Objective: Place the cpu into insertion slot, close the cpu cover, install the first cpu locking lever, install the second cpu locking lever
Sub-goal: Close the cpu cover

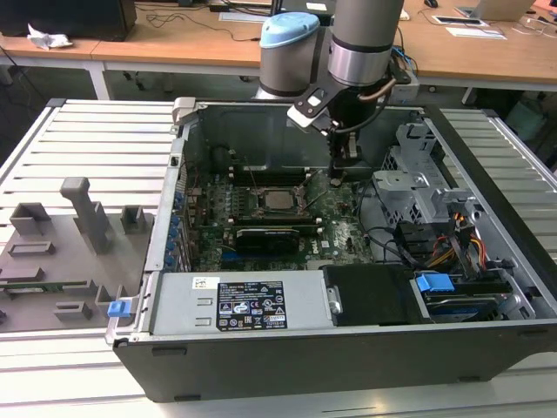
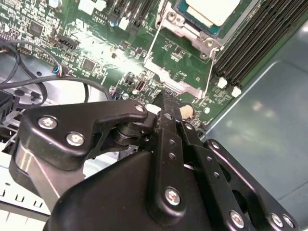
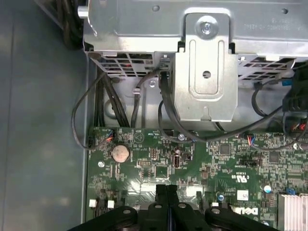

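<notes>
Grey arm [image 1: 365, 35], blue cap [image 1: 290, 30], black screwed tool [image 2: 166, 102]

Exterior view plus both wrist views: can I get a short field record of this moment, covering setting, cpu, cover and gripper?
setting: open computer case, motherboard exposed
cpu: lying in the socket, silver top up
cpu cover: appears swung open, green board visible through its opening
gripper: fingers shut, tip at the cover's free edge; contact cannot be told
held: nothing seen between the fingers

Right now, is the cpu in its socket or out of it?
In. The cpu lies flat within the socket, its silver top exposed.
</notes>
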You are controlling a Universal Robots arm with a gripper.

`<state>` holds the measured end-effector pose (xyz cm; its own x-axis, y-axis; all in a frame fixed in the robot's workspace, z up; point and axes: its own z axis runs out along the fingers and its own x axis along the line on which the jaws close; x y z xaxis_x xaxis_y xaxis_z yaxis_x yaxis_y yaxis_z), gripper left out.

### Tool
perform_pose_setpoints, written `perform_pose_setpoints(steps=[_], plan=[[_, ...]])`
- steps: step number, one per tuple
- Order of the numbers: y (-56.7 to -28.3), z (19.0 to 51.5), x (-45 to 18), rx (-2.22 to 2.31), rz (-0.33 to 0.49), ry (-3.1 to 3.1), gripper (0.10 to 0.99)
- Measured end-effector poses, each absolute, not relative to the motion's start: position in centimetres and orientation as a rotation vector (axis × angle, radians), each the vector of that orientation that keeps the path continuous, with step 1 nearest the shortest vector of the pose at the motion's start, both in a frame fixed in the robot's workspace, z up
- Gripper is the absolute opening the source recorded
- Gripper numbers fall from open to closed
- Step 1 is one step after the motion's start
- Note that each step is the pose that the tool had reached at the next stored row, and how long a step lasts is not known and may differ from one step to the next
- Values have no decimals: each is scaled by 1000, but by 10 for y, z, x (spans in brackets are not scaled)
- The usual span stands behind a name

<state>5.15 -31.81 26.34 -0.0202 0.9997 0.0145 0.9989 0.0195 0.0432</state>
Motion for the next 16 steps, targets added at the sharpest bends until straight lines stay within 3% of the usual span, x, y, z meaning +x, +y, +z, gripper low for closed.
perform_pose_setpoints(steps=[16], plan=[[-318,251,38,2186,61,2230,106]])
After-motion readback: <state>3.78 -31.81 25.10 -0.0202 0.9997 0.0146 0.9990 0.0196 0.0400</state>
